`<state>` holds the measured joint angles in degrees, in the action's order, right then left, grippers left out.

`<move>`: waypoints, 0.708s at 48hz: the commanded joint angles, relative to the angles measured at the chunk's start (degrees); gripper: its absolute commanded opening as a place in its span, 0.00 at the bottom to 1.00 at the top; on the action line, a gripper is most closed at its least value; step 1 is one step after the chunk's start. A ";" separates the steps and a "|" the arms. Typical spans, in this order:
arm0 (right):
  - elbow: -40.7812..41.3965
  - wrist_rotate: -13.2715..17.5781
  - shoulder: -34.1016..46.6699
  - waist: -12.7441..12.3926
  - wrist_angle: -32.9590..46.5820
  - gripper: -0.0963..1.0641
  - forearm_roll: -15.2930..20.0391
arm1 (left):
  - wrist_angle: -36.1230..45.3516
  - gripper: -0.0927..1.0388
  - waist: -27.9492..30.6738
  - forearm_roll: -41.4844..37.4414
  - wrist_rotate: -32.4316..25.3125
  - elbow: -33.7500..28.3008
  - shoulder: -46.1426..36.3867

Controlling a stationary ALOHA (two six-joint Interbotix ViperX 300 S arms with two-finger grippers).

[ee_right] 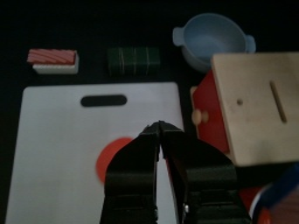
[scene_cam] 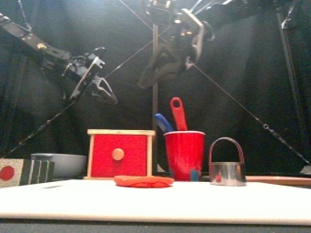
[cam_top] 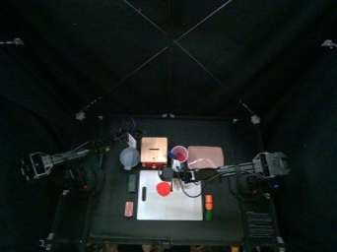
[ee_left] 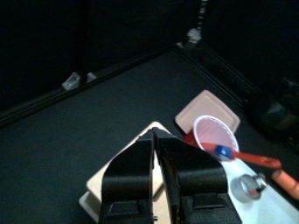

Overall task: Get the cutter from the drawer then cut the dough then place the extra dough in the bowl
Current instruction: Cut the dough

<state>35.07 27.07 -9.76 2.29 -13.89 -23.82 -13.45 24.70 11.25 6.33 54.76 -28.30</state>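
I see the left jaws together, high over the box (scene_cam: pixel 120 153) — the right jaws together too, above the dough (scene_cam: pixel 144 181). The cutter (scene_cam: pixel 226 164) stands on the board (scene_cam: pixel 243 205), beside the cup (scene_cam: pixel 185 155).

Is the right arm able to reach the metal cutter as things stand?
Probably yes: the cutter stands handle up at the white cutting board's back edge, beside the red cup; the right gripper hangs above, nothing between.

one board (scene_cam: pixel 183 202), one dough disc (scene_cam: pixel 144 181), one box (scene_cam: pixel 120 153), one cup (scene_cam: pixel 184 155), two knives (scene_cam: pixel 179 111), one cutter (scene_cam: pixel 226 169), one bowl (ee_right: pixel 216 39), one tray (cam_top: pixel 207 155), one roll (ee_right: pixel 135 59), one striped toy (ee_right: pixel 54 59).
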 commanded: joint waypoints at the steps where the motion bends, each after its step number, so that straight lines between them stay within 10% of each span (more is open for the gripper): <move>1: 5.63 0.00 -6.77 0.00 0.35 0.51 3.34 | -4.92 0.47 -4.66 -4.75 -0.18 2.64 -2.37; 19: 21.27 0.00 -15.21 0.00 3.96 0.66 14.15 | -10.37 0.47 -13.45 -16.08 0.00 9.40 -2.46; 34: 22.68 -0.09 -10.20 -0.70 8.35 0.74 14.24 | -10.37 0.47 -17.67 -15.12 0.26 12.22 -2.20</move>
<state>58.62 27.07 -19.95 2.02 -6.06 -9.23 -23.29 7.91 -4.48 6.50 67.06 -30.50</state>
